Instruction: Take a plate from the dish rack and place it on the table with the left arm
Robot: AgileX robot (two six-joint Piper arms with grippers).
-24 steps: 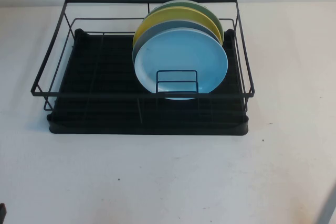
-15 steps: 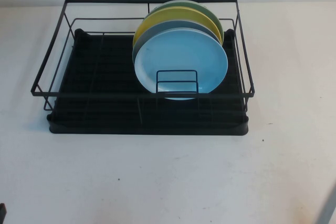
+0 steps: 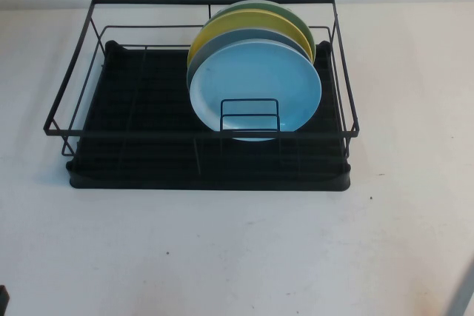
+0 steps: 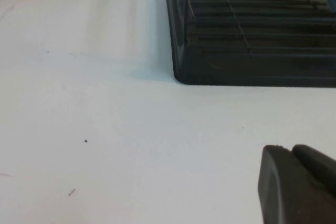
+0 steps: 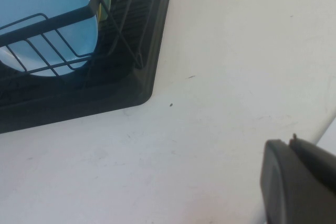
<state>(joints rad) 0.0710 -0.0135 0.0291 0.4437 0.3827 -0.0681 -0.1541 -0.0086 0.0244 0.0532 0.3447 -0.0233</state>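
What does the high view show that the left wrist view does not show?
Only the high view shows the whole row of plates, the sky-blue one standing at the front, with grey-blue, yellow and green plates behind it, and the rack's whole wire frame. Only the left wrist view shows more than the tip of the left gripper, low over the table, near one corner of the tray. Both show the black ribbed drip tray and the white table. The right gripper appears only in the right wrist view.
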